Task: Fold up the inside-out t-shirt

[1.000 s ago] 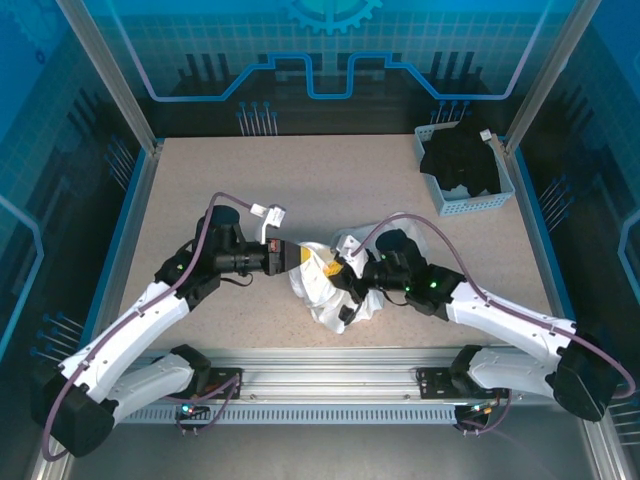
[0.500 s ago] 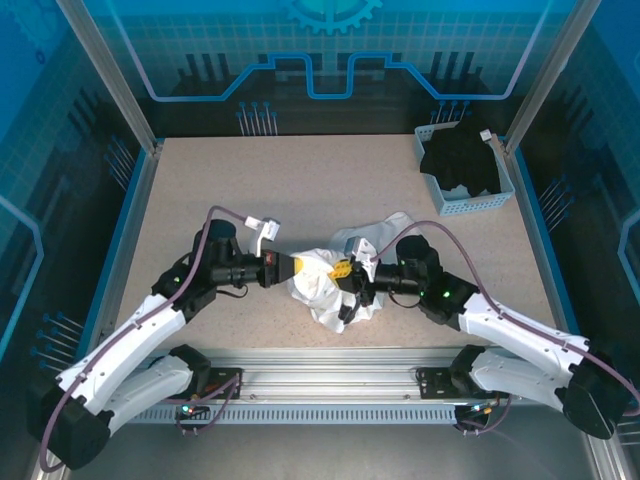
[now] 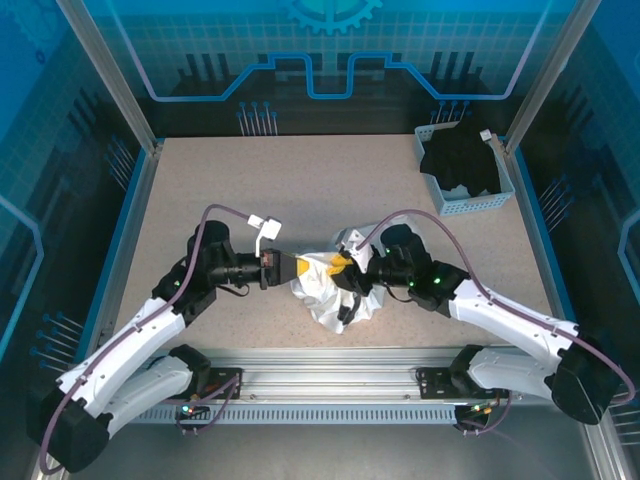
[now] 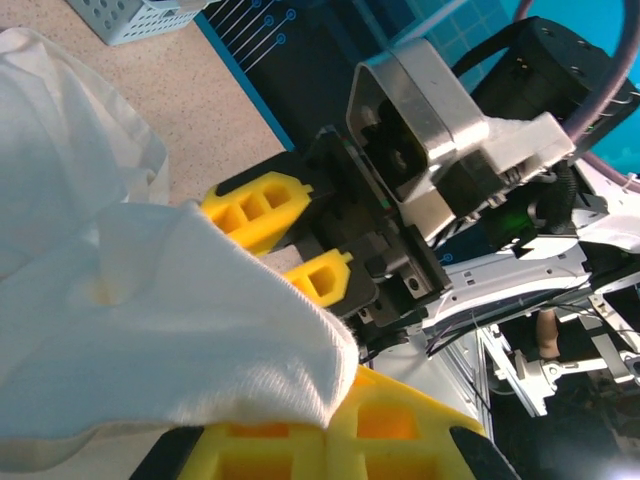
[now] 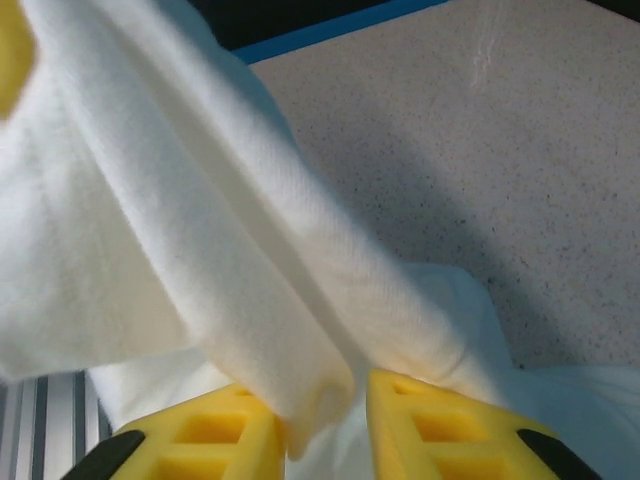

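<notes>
Looking down from above, we find the inside-out t-shirt (image 3: 325, 297) bunched in a crumpled white heap on the table (image 3: 300, 180), near its front edge and between the two arms. Both arms reach in toward it from opposite sides.

We see the left gripper (image 3: 288, 268) at the heap's left flank, clenched on the fabric. In its own wrist camera, white cloth drapes across part of the yellow fingers, so we cannot see the pinch point itself.

Facing it, the right gripper (image 3: 347, 270) sits at the top right of the heap, very close to the left one. From its wrist camera we see its two yellow fingers (image 5: 200, 435) standing a little apart, and a folded ridge of the shirt (image 5: 200, 250) hangs down into the gap between them. The fold touches the inner side of the left-hand finger; we cannot tell whether the other finger presses on it. The jaws look loosened, not clamped.

At the far right corner of the table we note a pale blue basket (image 3: 470, 206) holding a black garment (image 3: 460, 160), well apart from the shirt.
</notes>
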Controlling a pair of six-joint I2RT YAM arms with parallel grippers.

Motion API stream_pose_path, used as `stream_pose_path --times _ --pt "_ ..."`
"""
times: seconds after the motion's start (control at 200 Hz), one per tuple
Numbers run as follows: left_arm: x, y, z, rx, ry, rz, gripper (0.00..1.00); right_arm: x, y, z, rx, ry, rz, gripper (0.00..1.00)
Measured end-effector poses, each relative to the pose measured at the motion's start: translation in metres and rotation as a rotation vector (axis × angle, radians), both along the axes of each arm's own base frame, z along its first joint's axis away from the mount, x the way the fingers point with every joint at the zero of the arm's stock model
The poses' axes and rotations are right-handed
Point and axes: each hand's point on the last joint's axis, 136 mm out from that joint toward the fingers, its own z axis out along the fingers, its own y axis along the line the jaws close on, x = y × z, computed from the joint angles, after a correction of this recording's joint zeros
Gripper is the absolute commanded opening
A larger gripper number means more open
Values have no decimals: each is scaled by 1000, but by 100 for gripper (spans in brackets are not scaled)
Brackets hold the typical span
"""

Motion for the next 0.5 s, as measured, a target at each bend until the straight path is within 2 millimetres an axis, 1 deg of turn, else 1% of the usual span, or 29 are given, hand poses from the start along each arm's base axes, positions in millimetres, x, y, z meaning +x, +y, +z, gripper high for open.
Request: stream_pose_path --times 0.05,0.12,0.22,0.31,0.405,0.5 --pt "2 -1 -1 2 8 4 0 -4 -4 4 1 -6 3 39" --pt "4 -1 1 3 11 9 0 -12 -9 17 17 -37 17 43" --pt "7 -1 3 3 9 16 0 -27 -15 37 47 -92 45 45" --pt "9 -2 2 6 16 21 0 -43 -14 47 65 -124 87 44" --pt "12 -3 1 11 23 28 0 -56 -8 51 76 -138 133 42" --pt "13 -3 -2 16 30 31 0 -60 2 43 59 -121 158 40"
